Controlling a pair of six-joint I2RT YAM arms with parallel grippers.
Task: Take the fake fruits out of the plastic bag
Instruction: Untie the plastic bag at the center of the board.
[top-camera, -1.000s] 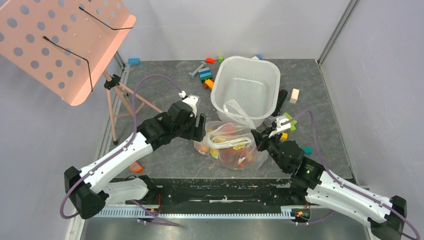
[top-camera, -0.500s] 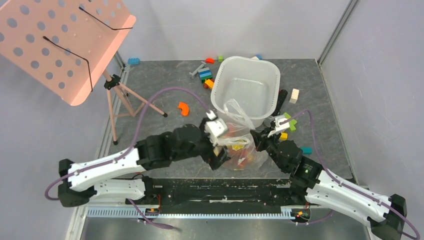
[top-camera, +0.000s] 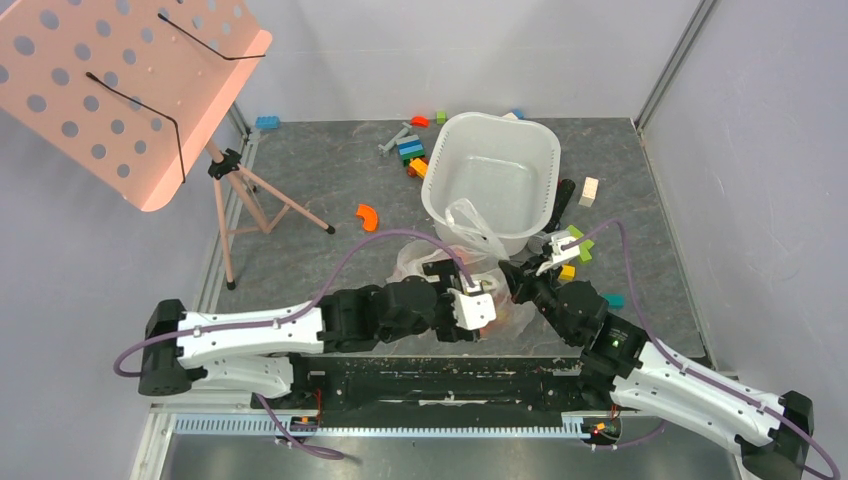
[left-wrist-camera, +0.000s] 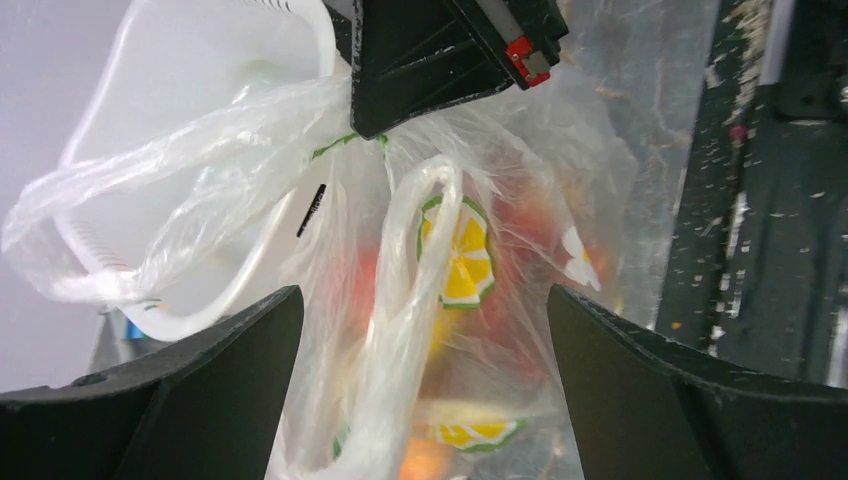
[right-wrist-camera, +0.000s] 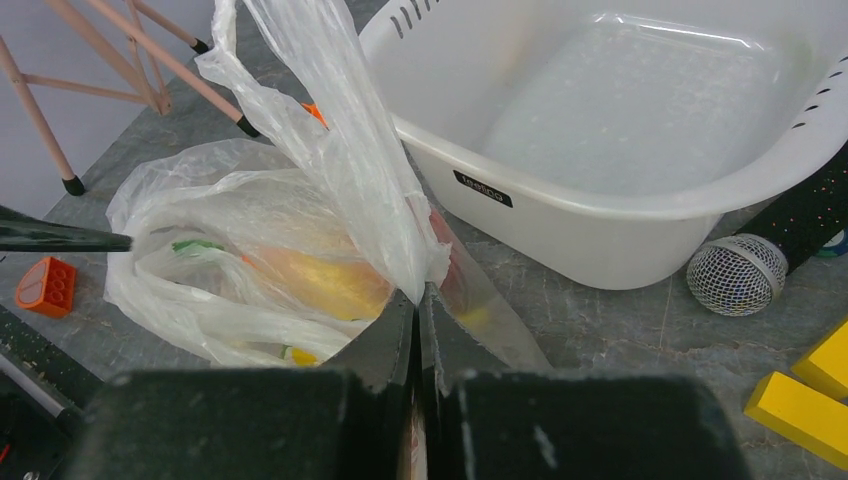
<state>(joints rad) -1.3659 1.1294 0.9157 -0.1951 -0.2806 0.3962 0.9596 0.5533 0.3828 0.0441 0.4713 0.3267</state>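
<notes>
Thin clear crinkly plastic bag (right-wrist-camera: 250, 230) with loop handles and a lemon-slice print (left-wrist-camera: 460, 260) lies slumped on the grey stone-look worktop (top-camera: 320, 170), touching the near wall of the white rigid perforated basin (right-wrist-camera: 560, 215). The glossy fake fruits (right-wrist-camera: 320, 280) are all inside it, seen as yellow-orange and red blurs through the film; single shapes not readable. Right jaws are together, clamped on a twisted strip of bag film that rises stretched above them. Left jaws are wide apart, one finger (left-wrist-camera: 200, 400) each side of the bag from above; contact with the film can't be told. Black-handled microphone with a silver mesh head (right-wrist-camera: 735, 275) lies against the basin, yellow angular blocks (right-wrist-camera: 800, 400) beside it. Flat orange curved piece (top-camera: 368, 216) sits left of the basin, mixed coloured toy blocks (top-camera: 410, 150) behind. Pink perforated music stand (top-camera: 120, 90) at far left.
</notes>
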